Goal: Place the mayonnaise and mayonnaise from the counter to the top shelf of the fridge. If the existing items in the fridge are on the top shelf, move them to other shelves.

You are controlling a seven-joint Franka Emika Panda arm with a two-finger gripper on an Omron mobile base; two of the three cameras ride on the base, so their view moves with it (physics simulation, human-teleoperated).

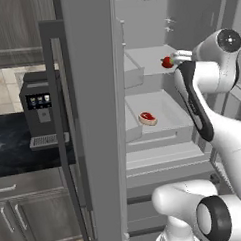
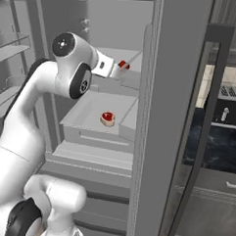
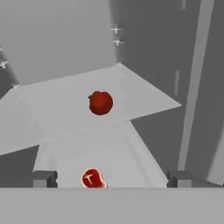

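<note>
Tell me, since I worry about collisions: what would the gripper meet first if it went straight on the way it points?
Probably the round red vegetable on the top shelf, centred ahead of the open gripper; depth is unclear.

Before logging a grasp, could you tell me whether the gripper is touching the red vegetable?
Apart: the hand view shows the red vegetable alone on the top shelf, ahead of the fingertips.

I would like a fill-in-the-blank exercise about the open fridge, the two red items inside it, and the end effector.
1. The round red vegetable lies on the ___ shelf of the fridge.
2. The steak lies one shelf ___ the vegetable.
3. The end effector, beside the vegetable, is ___ and holds nothing.
4. The fridge door stands ___.

Missing words: top; below; open; open
</note>
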